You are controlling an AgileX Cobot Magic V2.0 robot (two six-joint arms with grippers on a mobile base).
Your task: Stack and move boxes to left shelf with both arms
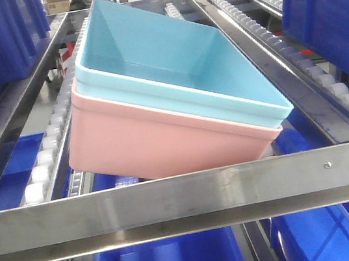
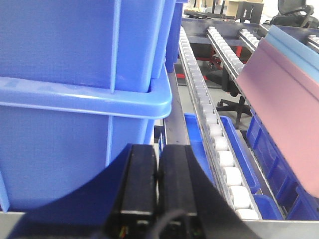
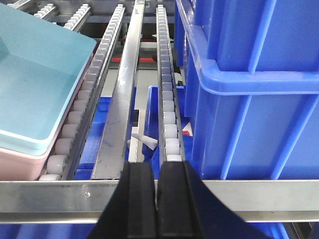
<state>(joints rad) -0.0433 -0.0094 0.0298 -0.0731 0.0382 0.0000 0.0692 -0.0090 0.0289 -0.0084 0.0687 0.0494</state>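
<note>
We see the turquoise bin (image 1: 170, 59) nested in the pink bin (image 1: 157, 143), the pair lying skewed on the roller lane (image 1: 48, 139) just behind the steel crossbar (image 1: 172, 200); our left gripper (image 2: 158, 181) and right gripper (image 3: 157, 199) have fingers pressed together, holding nothing, each hemmed by dark blue crates (image 3: 254, 84); open rails run between.

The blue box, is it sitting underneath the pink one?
No, the turquoise box is nested inside the pink box, so it sits on top.
</note>
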